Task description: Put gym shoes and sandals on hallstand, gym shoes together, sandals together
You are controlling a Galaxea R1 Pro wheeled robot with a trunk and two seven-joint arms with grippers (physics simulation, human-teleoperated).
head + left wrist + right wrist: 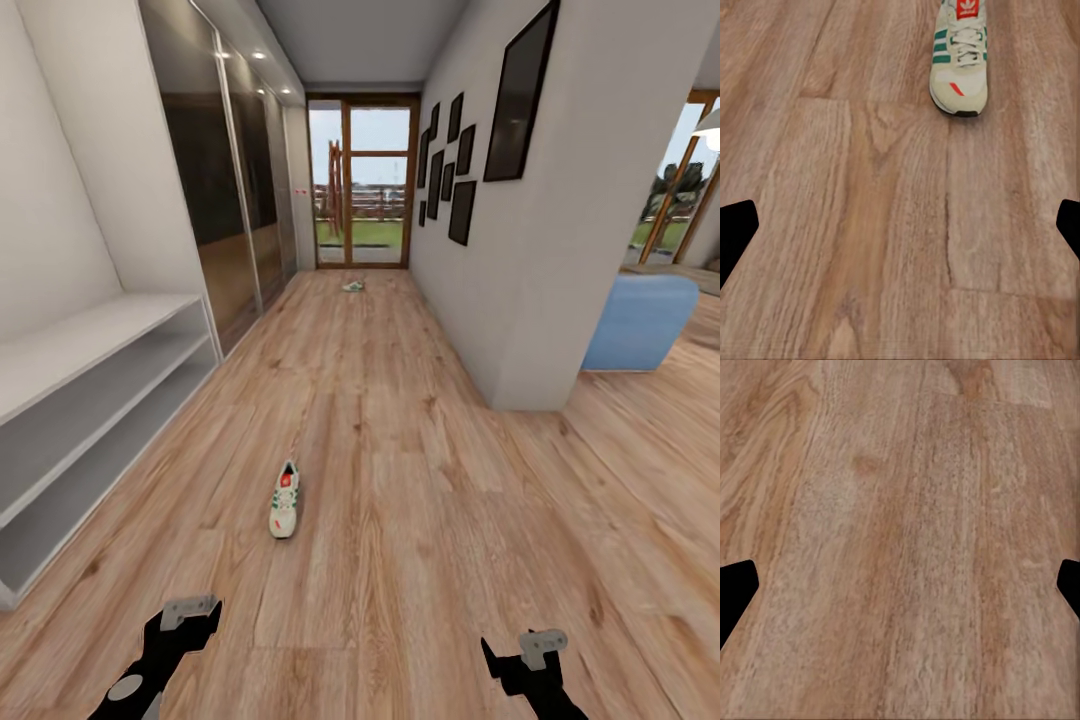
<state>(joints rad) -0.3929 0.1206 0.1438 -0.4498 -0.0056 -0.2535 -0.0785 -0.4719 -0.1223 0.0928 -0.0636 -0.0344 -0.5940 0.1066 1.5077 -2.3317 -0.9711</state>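
One gym shoe (285, 498), white with green stripes and a red tongue, lies on the corridor floor (400, 480) straight ahead; it also lies ahead of the left fingers as the gym shoe (960, 64). A second small white-and-green shoe (353, 286) lies far down the corridor near the glass door. My left gripper (190, 612) (900, 225) hangs open and empty above the floor, short of the near shoe. My right gripper (530, 650) (900, 589) is open over bare planks. The sandals are out of view.
A light-grey bench unit (90, 400) with two low open shelves runs along the left wall; I cannot tell whether it is the hallstand. Mirrored wardrobe doors (230, 200) follow it. A wall corner (530, 330) and a blue armchair (640, 320) stand at the right.
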